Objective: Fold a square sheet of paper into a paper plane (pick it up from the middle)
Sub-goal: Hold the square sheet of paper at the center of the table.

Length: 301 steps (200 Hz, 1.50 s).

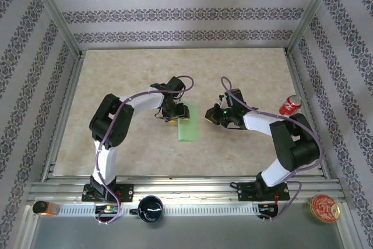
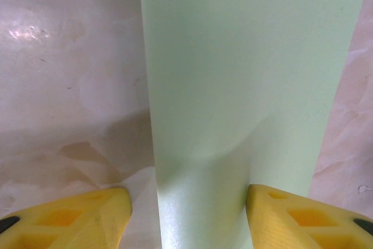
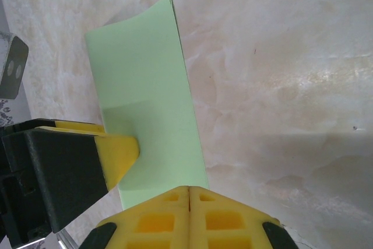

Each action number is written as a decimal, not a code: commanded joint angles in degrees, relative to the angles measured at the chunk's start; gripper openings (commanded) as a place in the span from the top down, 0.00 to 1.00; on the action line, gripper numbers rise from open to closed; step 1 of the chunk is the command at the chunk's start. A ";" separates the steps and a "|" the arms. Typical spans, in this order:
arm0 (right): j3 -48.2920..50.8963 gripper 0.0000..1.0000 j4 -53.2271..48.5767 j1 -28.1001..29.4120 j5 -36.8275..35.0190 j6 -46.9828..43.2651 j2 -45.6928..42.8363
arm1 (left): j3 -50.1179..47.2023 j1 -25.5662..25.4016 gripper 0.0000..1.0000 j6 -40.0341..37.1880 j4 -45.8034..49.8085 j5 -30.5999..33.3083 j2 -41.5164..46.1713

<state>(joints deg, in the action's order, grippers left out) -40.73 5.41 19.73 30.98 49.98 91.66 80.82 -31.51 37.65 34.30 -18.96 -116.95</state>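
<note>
The square sheet of paper [image 1: 187, 122] lies flat on the bench [image 1: 116, 86], well to the left of the red can [image 1: 289, 105]. It shows as a narrow green rectangle with its long side running away from my bases. I take that to mean the first fold, the halving that gives the centre crease, is made. I cannot see the two layers clearly enough to swear to it. In my right wrist view, the end of the strip farther from me curls up a little off the bench, so the crease may need pressing down.

My left fingers [image 1: 171, 113] are on the far side of the strip from the can, over the middle of its long edge. They are spread, one yellow tip over the strip and the other over the bench beside it, and they pinch nothing. Whether the tips rest on the bench I cannot tell.

My right fingers [image 3: 189, 202] are pressed together and empty, between the can and the strip, just beside the strip's near end in my right wrist view.

So I judge the work to be early. No corner is turned in to make a pointed nose, and no wing is folded down. Those folds are all to come, and the lifting from the middle as well.
</note>
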 commanded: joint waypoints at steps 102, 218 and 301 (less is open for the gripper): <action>-0.27 1.00 1.53 0.45 2.24 0.49 -0.29 | -2.20 -0.05 0.42 -2.14 0.47 4.11 -6.96; 0.31 1.00 2.15 0.44 2.37 0.65 -0.34 | -1.71 -0.09 0.43 -2.75 0.61 4.07 -7.01; 0.52 1.00 2.24 0.49 2.54 0.67 -0.50 | -1.29 -0.10 0.42 -3.20 1.32 4.27 -7.55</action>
<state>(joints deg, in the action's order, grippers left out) -40.73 6.28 19.75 32.47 50.65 91.66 82.02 -31.48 36.38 35.86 -18.98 -117.71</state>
